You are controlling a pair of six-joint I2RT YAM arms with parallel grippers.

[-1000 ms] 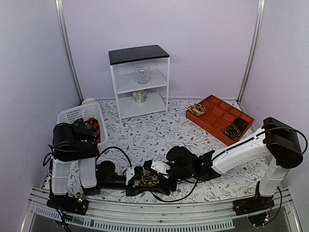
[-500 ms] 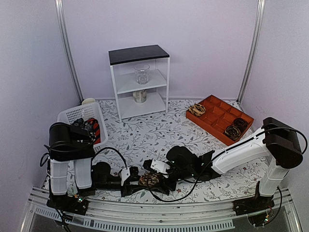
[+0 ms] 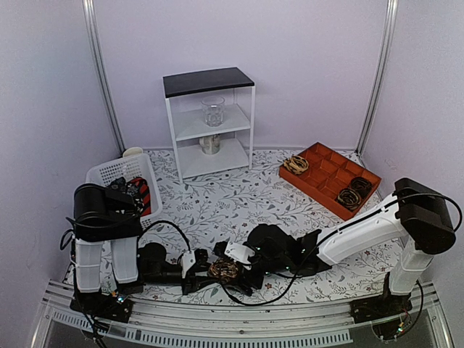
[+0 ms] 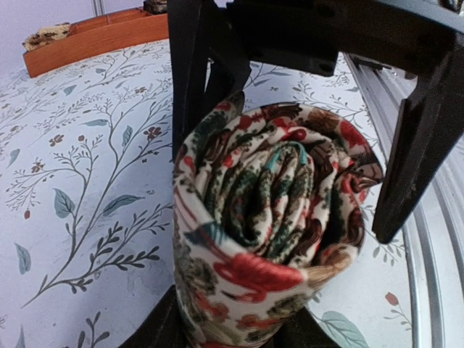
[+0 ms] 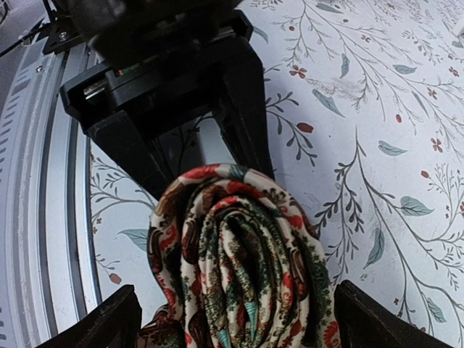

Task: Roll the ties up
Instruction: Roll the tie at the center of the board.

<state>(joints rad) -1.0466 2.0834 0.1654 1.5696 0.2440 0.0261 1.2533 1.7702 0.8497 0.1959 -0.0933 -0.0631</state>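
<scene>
The left gripper (image 3: pixel 205 270) has slid a little to the left since a second ago, and the right gripper (image 5: pixel 235 296) has stayed where it was; the rolled tie (image 3: pixel 223 270), pale with red and green swirls, is between the two, down low near the front edge of the flowery table (image 3: pixel 239 196). The left fingers (image 5: pixel 246 123) pinch one end of the roll; the right fingers (image 5: pixel 109 322) are spread wide, one on each side of it.

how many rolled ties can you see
4 ties. One is in the left hand. Three are in the tray: one at its left end, two at its near right. The basket may hide more.
</scene>
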